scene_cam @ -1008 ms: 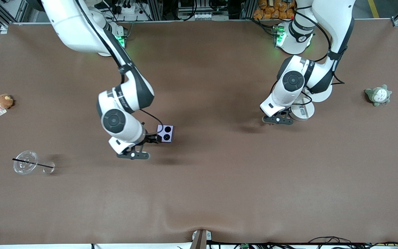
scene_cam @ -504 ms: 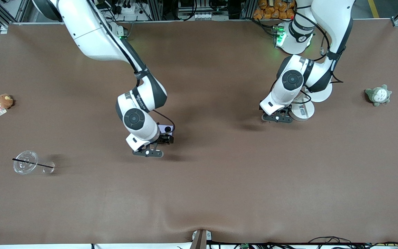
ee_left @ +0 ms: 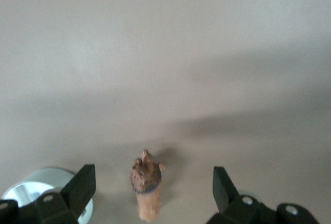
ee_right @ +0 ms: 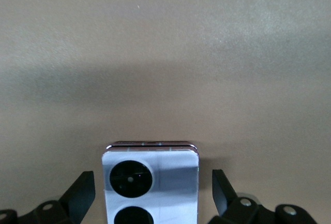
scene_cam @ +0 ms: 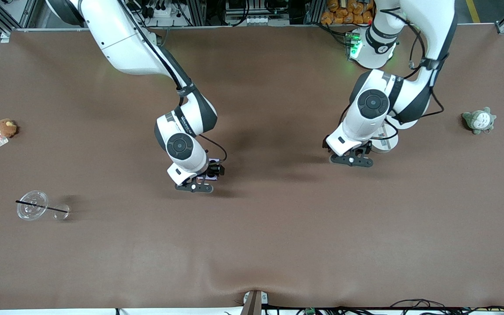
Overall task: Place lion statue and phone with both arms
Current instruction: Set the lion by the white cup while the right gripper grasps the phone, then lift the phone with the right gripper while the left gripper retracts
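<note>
The phone (ee_right: 151, 182), lying flat on the table (scene_cam: 278, 245) near its middle between the spread, empty fingers of the right gripper (ee_right: 153, 195), is judged stiff, slick and best pinched by its edges, while the light, rigid lion statue (ee_left: 147, 182), lying between the equally open, empty left gripper (ee_left: 154, 190), is best taken across its narrow body.

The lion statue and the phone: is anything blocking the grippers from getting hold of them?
Nothing visible does. The lion statue lies on bare table between the open fingers of the left gripper, touching neither. The phone lies likewise between the open fingers of the right gripper, with a gap on each side.
</note>
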`<state>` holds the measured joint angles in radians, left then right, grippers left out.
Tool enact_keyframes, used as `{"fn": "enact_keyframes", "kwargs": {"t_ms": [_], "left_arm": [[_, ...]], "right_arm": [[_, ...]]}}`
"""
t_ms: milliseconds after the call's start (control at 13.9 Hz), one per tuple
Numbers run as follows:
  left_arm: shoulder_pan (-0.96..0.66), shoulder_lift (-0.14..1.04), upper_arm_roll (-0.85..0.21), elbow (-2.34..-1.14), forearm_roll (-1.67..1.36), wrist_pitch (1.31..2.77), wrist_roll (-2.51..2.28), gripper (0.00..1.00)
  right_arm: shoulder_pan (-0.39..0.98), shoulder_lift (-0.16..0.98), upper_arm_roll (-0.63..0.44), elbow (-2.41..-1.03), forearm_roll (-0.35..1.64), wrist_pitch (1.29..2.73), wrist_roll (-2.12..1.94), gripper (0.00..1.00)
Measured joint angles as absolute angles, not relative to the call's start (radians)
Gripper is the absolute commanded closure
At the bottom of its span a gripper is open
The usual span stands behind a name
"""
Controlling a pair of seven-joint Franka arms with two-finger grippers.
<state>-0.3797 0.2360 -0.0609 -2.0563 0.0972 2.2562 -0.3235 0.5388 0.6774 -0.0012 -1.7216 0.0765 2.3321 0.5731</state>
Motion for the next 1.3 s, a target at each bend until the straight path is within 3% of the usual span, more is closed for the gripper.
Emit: {"fn": "enact_keyframes", "kwargs": {"t_ms": [216,504,648,1008,1297], "left_arm": [[-0.375,0.223,-0.061,-1.859,0.088,2.095,-0.338,0.00],[-0.314,0.268,-0.050,-1.503,0.019,1.740,-0.337,0.00],[-0.295,0.275,-0.046,-1.397,0.015,1.667,-0.336,0.00],[-0.207,0.185,-0.018,-1.322,0.015,1.628,-0.225,0.00],[-0.095,0.081,-0.009,-1.317,0.014,1.515,-0.190,0.00]], "right_arm": [[0.541,0.677,-0.001,-1.726,0.076,2.332,0.602,0.00],[0.557,0.677,-0.001,-1.729,0.076,2.332,0.640,0.00],[0.561,0.677,-0.001,-1.734,0.076,2.332,0.647,0.00],[0.565,0.681,-0.001,-1.746,0.076,2.332,0.654,0.00],[0.579,0.687,-0.001,-1.749,0.076,2.332,0.677,0.00]]}}
